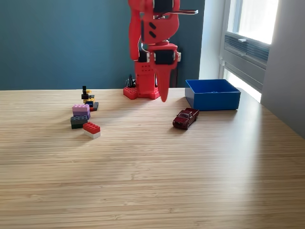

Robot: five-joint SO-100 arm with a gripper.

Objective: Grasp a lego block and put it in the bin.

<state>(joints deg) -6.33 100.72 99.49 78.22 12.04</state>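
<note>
A: What takes up most of the scene?

B: The wooden table point(152, 181), then the red arm point(151, 28) standing at its far edge, folded down so its pincer point(164, 98) points at the tabletop. The tips are partly open with nothing between them.

A: And the bin?

B: The blue bin point(212, 94) sits on the table toward the exterior view's right, near the arm's base. I see only bare blue walls inside; its floor is hidden behind the front wall, so I cannot tell whether anything lies there.

A: Smaller things?

B: A dark red toy car point(185, 118) is just in front of the bin's left corner. Well apart, on the exterior view's left, lies a cluster of lego blocks point(82, 114): pink on purple, a dark grey block in front, a red block on white point(91, 129), and a small black and yellow stack point(87, 97) behind.
</note>
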